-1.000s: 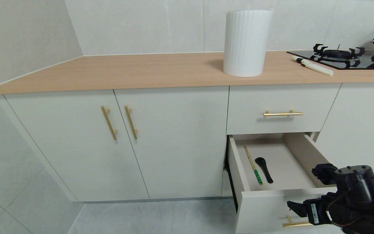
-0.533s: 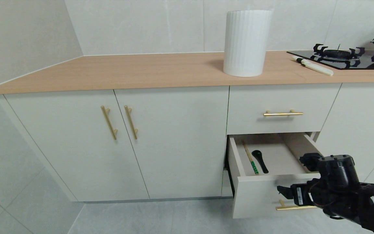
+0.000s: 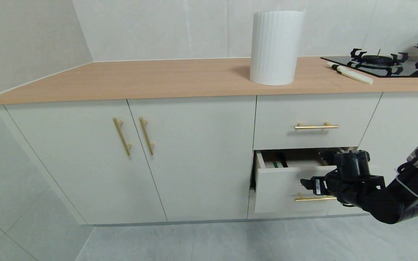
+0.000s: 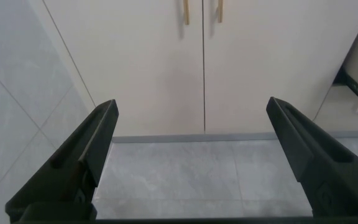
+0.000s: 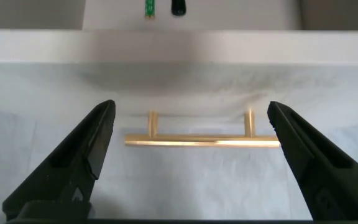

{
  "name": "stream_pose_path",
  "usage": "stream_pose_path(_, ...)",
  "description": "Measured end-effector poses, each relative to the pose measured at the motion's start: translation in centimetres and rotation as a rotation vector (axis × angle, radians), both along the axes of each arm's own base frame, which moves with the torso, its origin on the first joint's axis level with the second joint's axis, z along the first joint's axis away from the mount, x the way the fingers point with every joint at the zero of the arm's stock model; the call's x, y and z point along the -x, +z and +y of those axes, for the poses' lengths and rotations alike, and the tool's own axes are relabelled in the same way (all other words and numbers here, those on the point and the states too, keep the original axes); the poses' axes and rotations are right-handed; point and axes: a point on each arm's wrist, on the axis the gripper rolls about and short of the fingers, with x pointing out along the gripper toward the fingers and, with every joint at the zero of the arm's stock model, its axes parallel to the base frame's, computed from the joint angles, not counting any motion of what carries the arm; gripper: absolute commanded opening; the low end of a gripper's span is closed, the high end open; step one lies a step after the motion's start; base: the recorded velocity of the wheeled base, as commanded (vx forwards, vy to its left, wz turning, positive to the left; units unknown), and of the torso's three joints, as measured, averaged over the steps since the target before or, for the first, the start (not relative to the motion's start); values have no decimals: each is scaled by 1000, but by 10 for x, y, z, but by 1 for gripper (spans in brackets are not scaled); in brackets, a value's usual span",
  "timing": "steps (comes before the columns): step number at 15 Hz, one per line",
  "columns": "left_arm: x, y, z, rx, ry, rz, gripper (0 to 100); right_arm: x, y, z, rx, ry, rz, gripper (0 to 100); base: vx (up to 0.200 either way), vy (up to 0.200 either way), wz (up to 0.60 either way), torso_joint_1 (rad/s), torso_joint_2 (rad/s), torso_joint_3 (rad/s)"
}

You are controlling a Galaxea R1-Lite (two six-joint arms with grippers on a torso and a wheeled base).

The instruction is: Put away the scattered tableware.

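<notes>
The lower drawer (image 3: 278,188) stands only slightly out of the cabinet. In the gap at its top show the green end of a pair of chopsticks (image 3: 275,165) and, in the right wrist view, the chopsticks (image 5: 149,7) beside a black spoon (image 5: 178,7). My right gripper (image 3: 308,185) is open right at the drawer front, its fingers spread about the width of the gold handle (image 5: 202,142). In its own view the right gripper (image 5: 190,112) faces that front squarely. My left gripper (image 4: 191,106) is open and holds nothing, well back from the double cabinet doors (image 4: 204,62).
On the wooden counter (image 3: 158,78) stand a tall white ribbed container (image 3: 274,47) and a white knife-like utensil (image 3: 350,73) beside the gas hob (image 3: 383,65). A shut upper drawer (image 3: 314,121) sits above the lower one. Grey tiled floor (image 3: 194,243) lies open below.
The drawer has slid from wide open to nearly shut, with my right gripper moving in toward the cabinet against its front. The chopsticks and spoon are now mostly hidden inside.
</notes>
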Motion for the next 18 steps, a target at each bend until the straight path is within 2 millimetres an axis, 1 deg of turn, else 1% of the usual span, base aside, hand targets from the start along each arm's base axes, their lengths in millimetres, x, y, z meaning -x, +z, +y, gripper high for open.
stream_pose_path(3, 0, 0, 0, 0, -1, 1, 100, -27, -3, 2, 1, -7, -16, 100, 0, 0, 0, 0, 0, 0)
stream_pose_path(5, 0, 0, 0, 0, 0, 1, 100, -43, -2, 0, -7, -21, -48, 100, 0, 0, 0, 0, 0, 0)
stream_pose_path(7, 0, 0, 0, 0, 0, 1, 100, -55, -3, -5, -14, -39, -72, 100, 0, 0, 0, 0, 0, 0)
stream_pose_path(11, 0, 0, 0, 0, 0, 0, 100, -70, -3, -14, -33, -79, -105, 100, 0, 0, 0, 0, 0, 0)
stream_pose_path(18, 0, 0, 0, 0, 0, 0, 100, -86, -4, -14, -101, -135, -165, 100, 0, 0, 0, 0, 0, 0)
